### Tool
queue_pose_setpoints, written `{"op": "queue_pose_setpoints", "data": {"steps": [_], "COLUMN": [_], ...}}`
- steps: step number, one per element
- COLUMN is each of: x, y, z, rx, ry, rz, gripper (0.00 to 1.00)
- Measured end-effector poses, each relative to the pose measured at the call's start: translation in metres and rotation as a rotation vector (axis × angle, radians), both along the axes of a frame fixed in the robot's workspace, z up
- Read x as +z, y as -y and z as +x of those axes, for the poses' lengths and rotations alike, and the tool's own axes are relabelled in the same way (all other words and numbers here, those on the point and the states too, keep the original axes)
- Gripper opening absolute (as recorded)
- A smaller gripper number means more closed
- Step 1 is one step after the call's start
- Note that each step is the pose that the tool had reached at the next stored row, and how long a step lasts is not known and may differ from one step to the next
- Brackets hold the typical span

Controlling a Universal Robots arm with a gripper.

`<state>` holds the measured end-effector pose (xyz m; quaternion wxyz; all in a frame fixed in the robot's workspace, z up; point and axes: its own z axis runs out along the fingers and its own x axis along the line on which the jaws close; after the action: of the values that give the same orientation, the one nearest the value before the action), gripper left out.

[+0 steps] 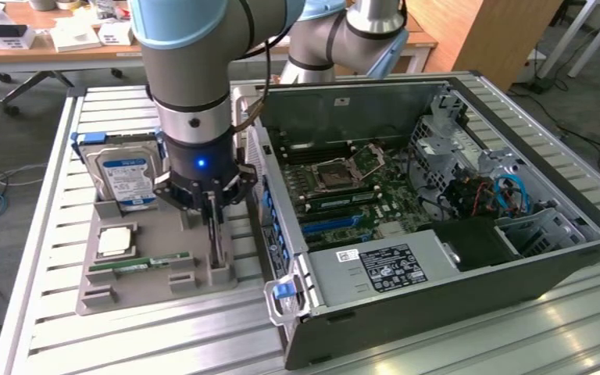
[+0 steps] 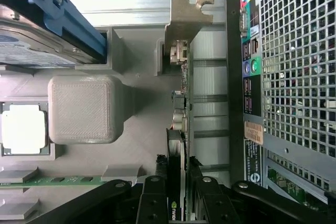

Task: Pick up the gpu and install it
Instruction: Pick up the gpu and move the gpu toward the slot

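The gpu [image 1: 216, 238] stands on edge in a slot of the grey parts tray [image 1: 123, 293], next to the open computer case [image 1: 550, 258]. My gripper [image 1: 212, 205] reaches straight down over it. In the wrist view the thin dark card [image 2: 181, 129] runs away from the camera to its metal bracket [image 2: 184, 19]. The gripper [image 2: 178, 203] is shut on the card's near end, with a black finger [image 2: 155, 203] pressed against each face. The card's lower edge still sits in the tray's holder.
On the tray lie a blue-labelled hard drive [image 1: 123, 176], a square silver processor [image 1: 116, 241] and a green memory stick [image 1: 138, 263]. The case's perforated rear panel [image 2: 294, 77] stands close beside the card. Inside it the motherboard shows blue slots [image 1: 347, 223].
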<state>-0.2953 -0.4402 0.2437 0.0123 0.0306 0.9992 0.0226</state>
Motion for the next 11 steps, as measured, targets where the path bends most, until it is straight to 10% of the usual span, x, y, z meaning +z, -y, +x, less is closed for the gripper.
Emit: {"op": "queue_pose_setpoints", "data": {"steps": [11], "x": [0.0302], "y": [0.0], "z": [0.0], "rx": [0.002], "ry": [0.0001], "rz": [0.0], "gripper": [0.26]}}
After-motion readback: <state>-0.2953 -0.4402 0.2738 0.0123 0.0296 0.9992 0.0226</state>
